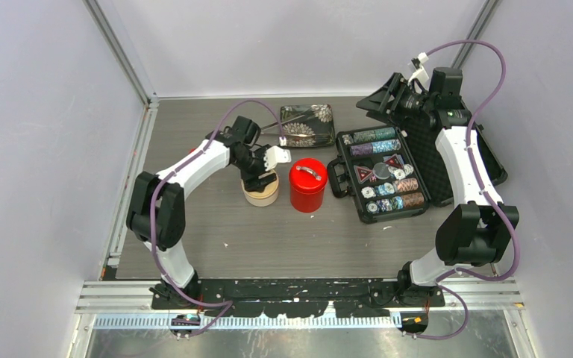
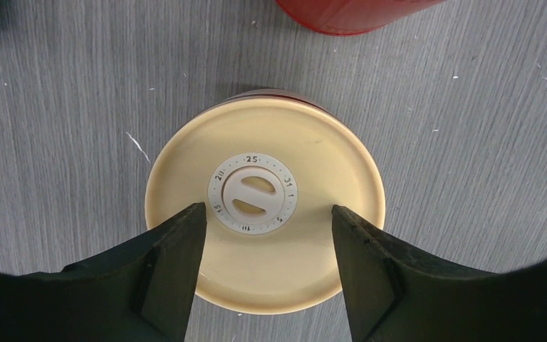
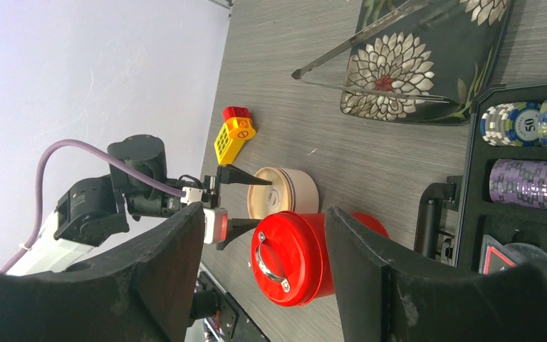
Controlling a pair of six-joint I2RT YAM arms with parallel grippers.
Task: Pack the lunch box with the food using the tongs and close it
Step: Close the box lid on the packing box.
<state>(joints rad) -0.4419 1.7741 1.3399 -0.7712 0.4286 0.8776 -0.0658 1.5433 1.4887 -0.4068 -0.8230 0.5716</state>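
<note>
The lunch box stands mid-table in two parts. The red canister has its metal-handled lid on, and the cream tub sits just left of it under its beige lid. My left gripper hangs open straight above that lid, its fingers either side of the white date dial and holding nothing. Over the open case at the back right, my right gripper is raised, open and empty. The silver tongs lie with their arms on the floral tray. No food shows in any view.
An open black poker-chip case lies right of the canister, its lid opened out to the right of it. A yellow-and-red toy block lies on the table near the tub. The floral tray sits at the back. Walls close in the left, right and far sides.
</note>
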